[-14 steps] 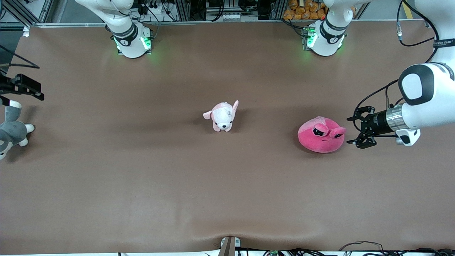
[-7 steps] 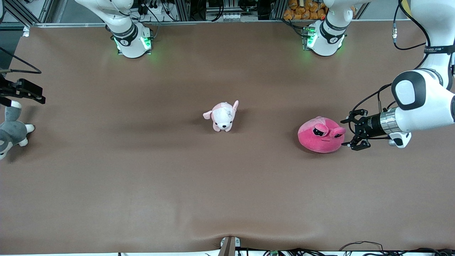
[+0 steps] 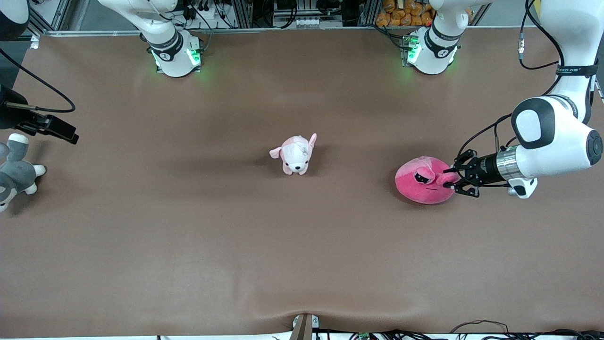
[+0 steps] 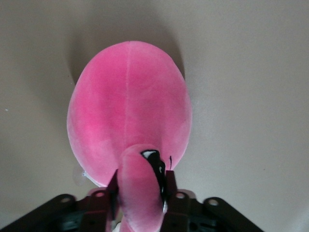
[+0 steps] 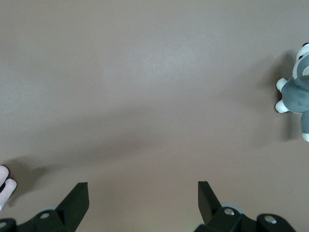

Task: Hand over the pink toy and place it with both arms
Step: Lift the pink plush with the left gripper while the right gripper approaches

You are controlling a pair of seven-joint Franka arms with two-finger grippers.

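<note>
The hot-pink blob plush, the pink toy, lies on the brown table toward the left arm's end. My left gripper is level with it, and its two black fingers press on one bulging eye from both sides. In the left wrist view the pink toy fills the middle, with the eye bulge squeezed between my left gripper's fingers. My right gripper is open and empty over bare table at the right arm's end, near the grey plush.
A small pale pink-and-white puppy plush stands at the table's middle; its edge shows in the right wrist view. A grey-and-white plush animal lies at the right arm's end and also shows in the right wrist view.
My left gripper has moved from beside the pink toy onto it and closed on its eye bulge. My right arm's hand has shifted a little toward the table's middle.
</note>
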